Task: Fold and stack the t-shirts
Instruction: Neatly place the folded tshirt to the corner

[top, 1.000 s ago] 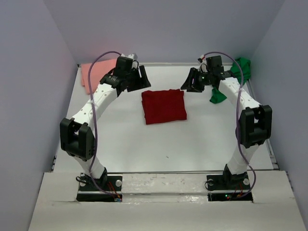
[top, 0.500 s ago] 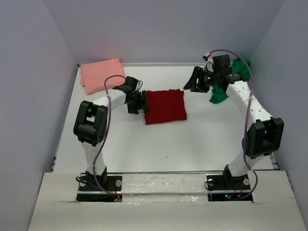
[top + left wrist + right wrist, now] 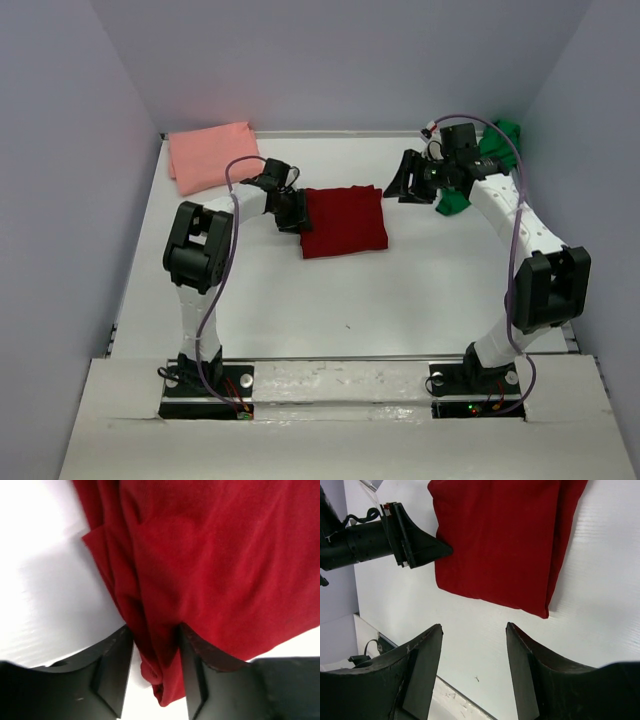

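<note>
The dark red t-shirt (image 3: 343, 220) lies folded in the middle of the table. My left gripper (image 3: 293, 212) is low at its left edge. In the left wrist view the left gripper (image 3: 154, 627) has its fingers either side of that thick folded edge of dark red t-shirt (image 3: 225, 555), closing on the cloth. My right gripper (image 3: 405, 180) hangs open above the table, right of the shirt's far corner, with nothing between its fingers (image 3: 425, 645). The salmon pink t-shirt (image 3: 210, 155) lies folded at the back left. The green t-shirt (image 3: 497, 145) is crumpled at the back right, partly behind the right arm.
Grey walls close in the table on the left, back and right. A white strip (image 3: 340, 375) runs along the near edge between the arm bases. The right wrist view shows the dark red t-shirt (image 3: 500, 535) with the left gripper (image 3: 420, 547) at its edge.
The left arm came from the back near the pink shirt down to the red shirt's left edge, and its jaws narrowed onto the cloth. The right gripper drifted slightly right.
</note>
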You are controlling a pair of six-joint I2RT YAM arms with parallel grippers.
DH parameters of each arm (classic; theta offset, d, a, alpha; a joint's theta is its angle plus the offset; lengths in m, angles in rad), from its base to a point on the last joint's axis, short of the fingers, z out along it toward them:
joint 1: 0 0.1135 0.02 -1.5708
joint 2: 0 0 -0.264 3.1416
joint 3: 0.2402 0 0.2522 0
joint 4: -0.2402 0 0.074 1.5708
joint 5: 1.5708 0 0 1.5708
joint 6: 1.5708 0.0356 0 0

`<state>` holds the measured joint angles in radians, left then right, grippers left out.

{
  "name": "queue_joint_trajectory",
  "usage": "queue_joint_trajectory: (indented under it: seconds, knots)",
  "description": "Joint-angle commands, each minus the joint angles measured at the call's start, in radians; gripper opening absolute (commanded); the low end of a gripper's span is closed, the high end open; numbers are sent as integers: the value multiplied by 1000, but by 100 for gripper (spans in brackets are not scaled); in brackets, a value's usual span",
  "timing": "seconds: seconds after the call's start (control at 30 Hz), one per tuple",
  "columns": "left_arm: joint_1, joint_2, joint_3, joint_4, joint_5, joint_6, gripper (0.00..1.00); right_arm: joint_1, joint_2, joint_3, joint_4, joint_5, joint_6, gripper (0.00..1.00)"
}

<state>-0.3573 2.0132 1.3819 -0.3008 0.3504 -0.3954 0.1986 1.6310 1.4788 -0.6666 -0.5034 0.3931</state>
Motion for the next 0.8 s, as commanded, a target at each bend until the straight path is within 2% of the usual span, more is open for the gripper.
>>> queue_joint_trajectory:
  seconds: [0.0, 0.1, 0.3, 0.37, 0.4, 0.6, 0.63, 0.77]
  knots:
    - [1, 28, 37, -6, 48, 26, 44, 5, -56, -11, 13, 12, 1, 60]
    - [1, 39, 42, -8, 53, 23, 39, 5, -60, -12, 13, 16, 0, 59]
    - [1, 58, 40, -15, 50, 21, 39, 5, -57, -3, 13, 16, -2, 60]
    - [1, 64, 42, -17, 42, 21, 30, 5, -54, 0, 13, 14, -2, 60]
    - [1, 67, 43, -21, 35, 21, 20, 5, -53, 1, 13, 14, -2, 60]
    - [3, 111, 104, -49, -4, 17, 7, 5, -54, 8, 13, 12, 0, 59]
    - [4, 136, 138, -57, -10, 15, 0, 5, -56, 9, 12, 9, 0, 59]
    - [9, 205, 253, -86, -25, 20, 0, 5, -74, 15, 2, 6, 3, 60]
